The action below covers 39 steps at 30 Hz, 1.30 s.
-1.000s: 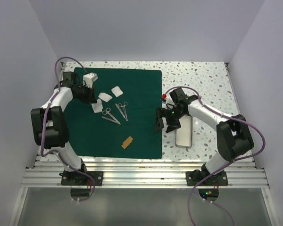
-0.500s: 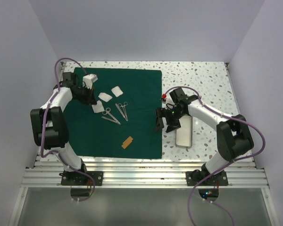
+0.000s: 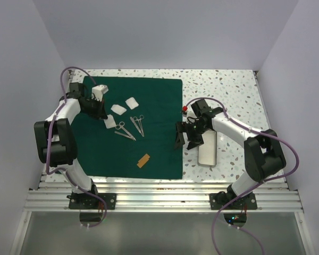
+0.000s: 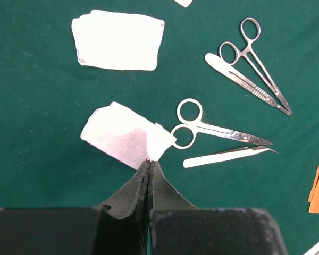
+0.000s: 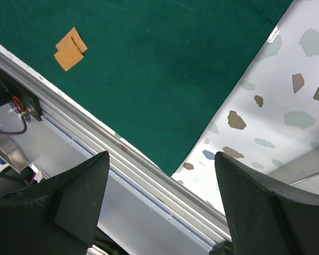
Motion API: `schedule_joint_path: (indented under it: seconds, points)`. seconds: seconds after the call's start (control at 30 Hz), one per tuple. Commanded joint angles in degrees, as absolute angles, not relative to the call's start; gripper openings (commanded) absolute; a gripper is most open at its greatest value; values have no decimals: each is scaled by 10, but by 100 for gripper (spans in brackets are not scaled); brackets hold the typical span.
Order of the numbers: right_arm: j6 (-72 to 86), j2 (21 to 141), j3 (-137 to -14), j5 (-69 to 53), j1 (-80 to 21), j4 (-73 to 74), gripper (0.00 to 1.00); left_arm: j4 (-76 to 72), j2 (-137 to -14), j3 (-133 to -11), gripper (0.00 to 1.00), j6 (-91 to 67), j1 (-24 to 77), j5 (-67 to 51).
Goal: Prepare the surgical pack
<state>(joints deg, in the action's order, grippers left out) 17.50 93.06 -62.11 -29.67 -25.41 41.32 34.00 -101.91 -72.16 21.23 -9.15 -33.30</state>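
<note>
- Under my left gripper (image 4: 149, 166) the surgical pack's drape (image 3: 159, 106) lies spread flat. It is a matte dark green woven sheet, close to square, so no long axis stands out. Its edges run square with the speckled tabletop (image 3: 228, 85).
- The left jaws are pressed together, their tips meeting the near edge of a soft white gauze pad (image 4: 119, 139) with one corner folded over. I cannot tell whether they pinch it.
- Just beyond those tips and to the right lie shiny steel scissors (image 4: 212, 130), their points aimed right, with a slim white blade-shaped tool (image 4: 226, 155) alongside.
- Farther ahead sit a second gauze rectangle (image 4: 118, 40) and a ring-handled clamp (image 4: 260, 71) that slants down to the right.
- My right gripper (image 5: 160, 159) is spread wide and holds nothing. It hovers over the drape's right edge, some way beyond the ribbed aluminium rail (image 3: 159, 199).
- The instrument tray (image 3: 207, 151), a narrow silver rectangle with rounded corners, rests on the tabletop off the drape, just at that gripper's outer side. Its long axis runs from near to far.
- Left of the right fingers and a little nearer, a tan strip (image 5: 70, 49) lies on the fabric.
</note>
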Motion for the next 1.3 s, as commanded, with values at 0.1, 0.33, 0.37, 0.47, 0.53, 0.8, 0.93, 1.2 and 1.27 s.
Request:
schedule_joint_path:
  seconds: [0.1, 0.33, 0.37, 0.47, 0.53, 0.8, 0.93, 1.2, 1.27]
  points:
    - [171, 934, -639, -303, -257, 413, 84, 337, -1034, -737, 0, 225, -98, -336]
    - [171, 940, -641, -301, -256, 415, 84, 331, -1050, -753, 0, 221, -98, -333]
    - [171, 940, -642, -301, -257, 414, 84, 330, -1052, -755, 0, 221, -99, -334]
    - [170, 941, -642, -300, -257, 415, 83, 333, -1060, -763, 0, 221, -101, -333]
    - [170, 941, -642, -299, -257, 417, 84, 334, -1064, -765, 0, 221, -103, -333]
    - [168, 951, -645, -298, -257, 417, 83, 323, -1079, -772, 0, 216, -111, -330]
    - [167, 957, -648, -298, -257, 418, 83, 321, -1089, -776, 0, 217, -112, -332]
    - [165, 966, -652, -295, -257, 420, 83, 309, -1105, -787, 0, 212, -115, -330]
    - [164, 969, -654, -295, -257, 421, 83, 306, -1110, -791, 0, 211, -115, -330]
